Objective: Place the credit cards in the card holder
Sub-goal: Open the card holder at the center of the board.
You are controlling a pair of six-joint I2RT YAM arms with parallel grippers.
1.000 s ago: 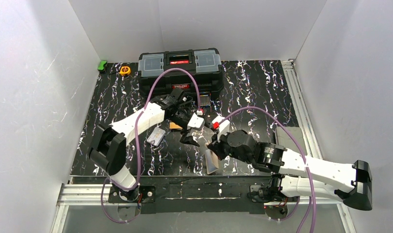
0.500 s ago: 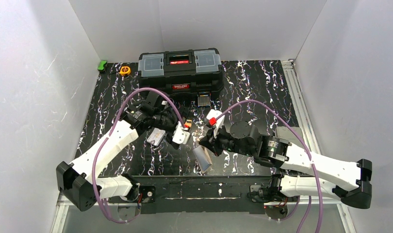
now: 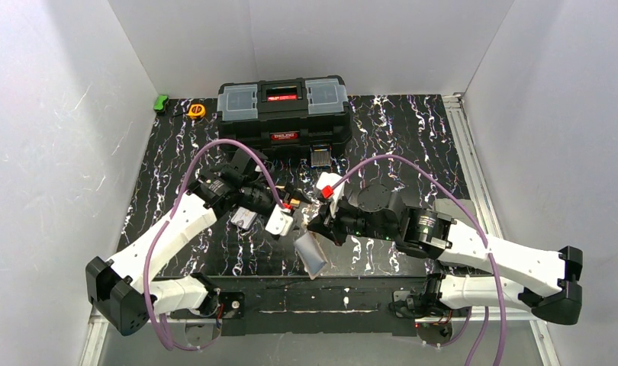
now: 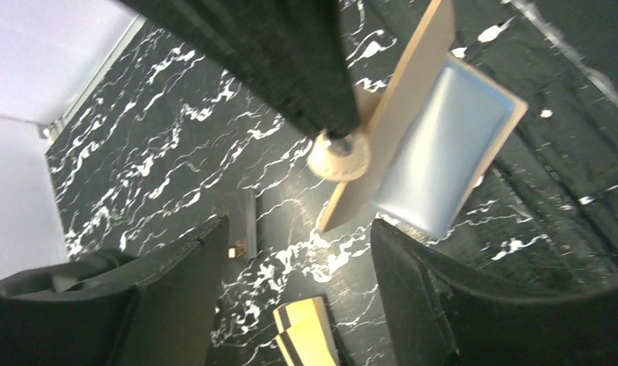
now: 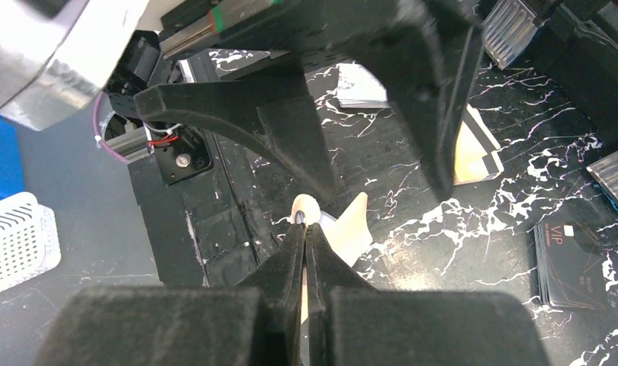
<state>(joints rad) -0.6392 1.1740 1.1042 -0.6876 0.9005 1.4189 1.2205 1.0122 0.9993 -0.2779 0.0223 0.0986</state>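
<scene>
Beige-tan and hanging open, the card holder (image 3: 312, 252) dangles above the black marbled tabletop (image 3: 413, 130) near its front edge, its snap tab (image 4: 338, 156) pinched tight in the right hand (image 5: 306, 229). The left hand (image 4: 294, 252) hovers just beside it, fingers spread and empty, over striped credit cards (image 4: 306, 335) lying flat.

The card holder (image 4: 436, 152) dangles from the clamped right pincer (image 5: 304, 229), just ahead of the left pincer (image 4: 300, 225), whose jaws stand apart, and blocks its straight path. Cards (image 4: 306, 339) lie on the table (image 3: 413, 145) beneath the left pincer. A toolbox (image 3: 283, 107) stands well beyond both pincers. Open tabletop lies right of the right pincer.
</scene>
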